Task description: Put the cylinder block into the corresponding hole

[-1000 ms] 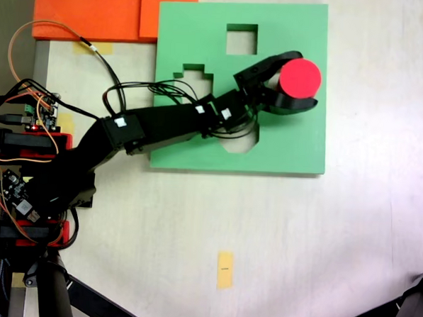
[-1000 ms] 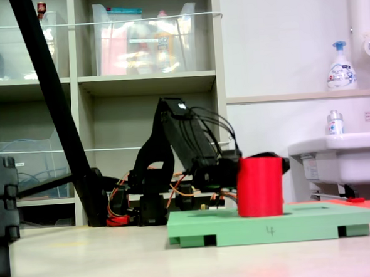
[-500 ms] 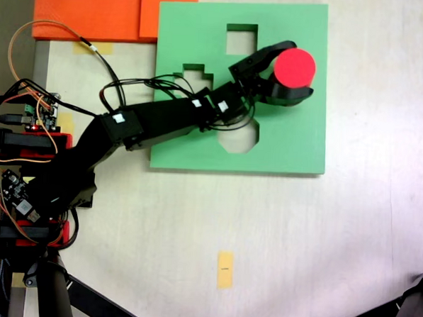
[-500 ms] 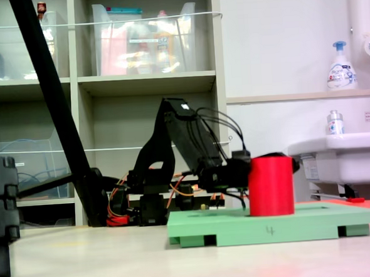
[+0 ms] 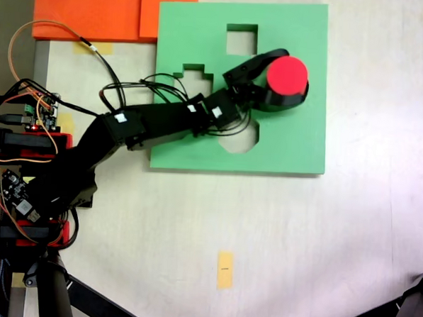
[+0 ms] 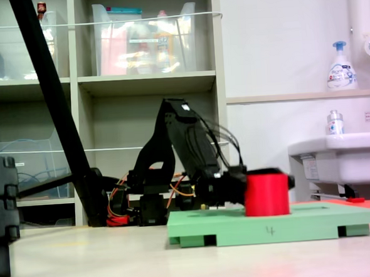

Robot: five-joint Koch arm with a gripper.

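Shelves with plastic bins and a white sink [image 6: 334, 157] with a soap bottle [image 6: 339, 66] backed the pale tabletop [image 5: 300, 234], where the green foam board [image 5: 297, 145] lay beside orange foam sheets [image 5: 98, 10]. The cylinder block [image 5: 287, 75] stood upright, its long axis vertical and its flat round top facing up, over the right middle of the board in the top-down fixed view. In the low fixed view the cylinder block [image 6: 266, 194] showed shorter above the board [image 6: 272, 224] than half a second before, its lower part sunk into the corresponding hole, which it covered completely. It had also shifted slightly left and down in the top-down view. The black arm [image 5: 156, 124] reached from its base at the left, across the board's cross cutout [image 5: 194, 76] and part of the octagonal cutout [image 5: 244, 139], elbow raised and wrist low. The hand [image 5: 276, 84] was clamped around the cylinder's sides.
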